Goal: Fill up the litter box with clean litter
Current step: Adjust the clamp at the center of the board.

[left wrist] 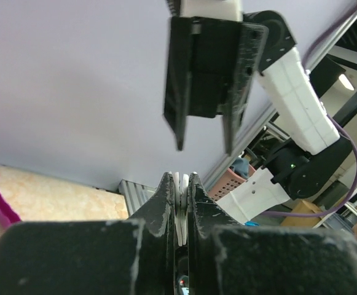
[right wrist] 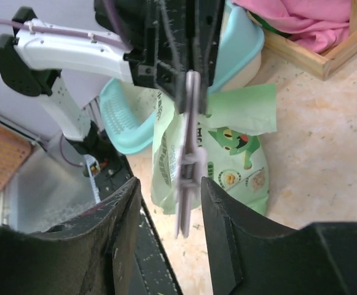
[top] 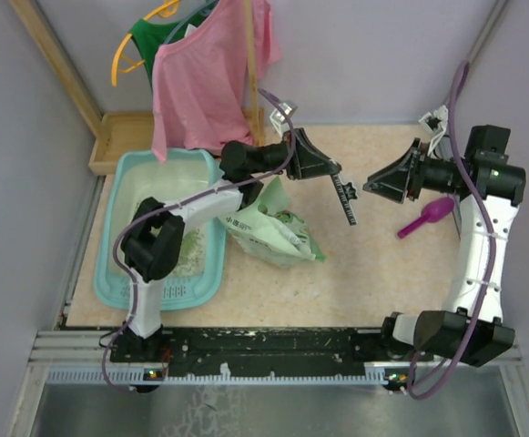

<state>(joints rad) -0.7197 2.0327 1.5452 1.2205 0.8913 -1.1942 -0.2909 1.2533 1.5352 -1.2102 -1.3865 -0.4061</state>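
Just at two o'clock from the bag (top: 273, 229), the left gripper (top: 338, 179) holds tight a clip (top: 347, 204) toward the partly open right gripper (top: 371, 186), probably for handing it over.

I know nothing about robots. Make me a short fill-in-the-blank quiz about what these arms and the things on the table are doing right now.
1. The left end effector pinches a slim clip; the right end effector facing it holds ____.
2. The magenta scoop lies beside the ____ arm.
3. The printed green bag lies beside the teal ____.
Missing words: nothing; right; litter box.
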